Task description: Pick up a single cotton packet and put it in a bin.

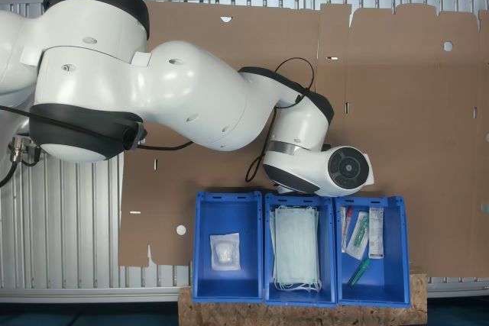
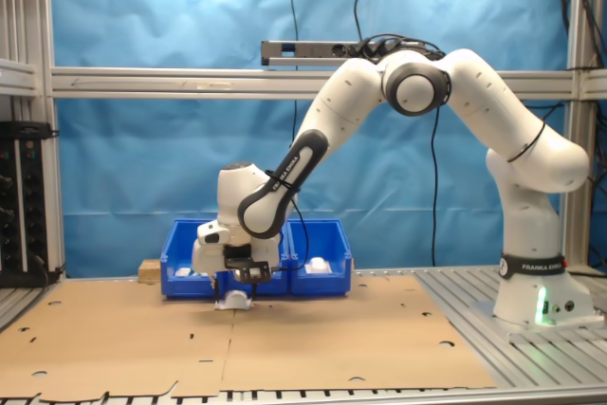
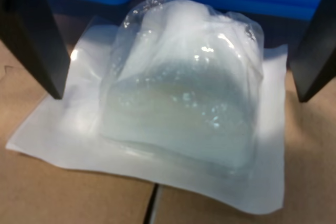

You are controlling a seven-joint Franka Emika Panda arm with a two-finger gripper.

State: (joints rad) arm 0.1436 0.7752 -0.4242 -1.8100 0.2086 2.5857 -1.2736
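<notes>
In the wrist view the two black fingers [image 3: 34, 35] stand wide apart, one on each side of a cotton packet [image 3: 178, 93]. The packet lies between them on brown cardboard [image 3: 63, 192], and the fingers do not touch it; nothing is gripped. The packet is a flat white square with a puffy clear bubble in its middle, and white cotton is inside the bubble.

In the second exterior view the gripper [image 2: 237, 286] is low over the cardboard, just in front of the blue bins, and the white packet [image 2: 234, 303] is directly under it.

In the first exterior view three blue bins stand side by side at the lower edge of the tabletop [image 1: 61, 211]. Going from the first exterior view's left to its right: the first bin [image 1: 203, 246] holds another cotton packet [image 1: 225, 252], the middle bin [image 1: 267, 250] holds a stack of pale green face masks [image 1: 296, 246], and the last bin [image 1: 401, 253] holds several long syringe packets [image 1: 365, 236]. The bins rest partly on a piece of chipboard [image 1: 306, 312].
</notes>
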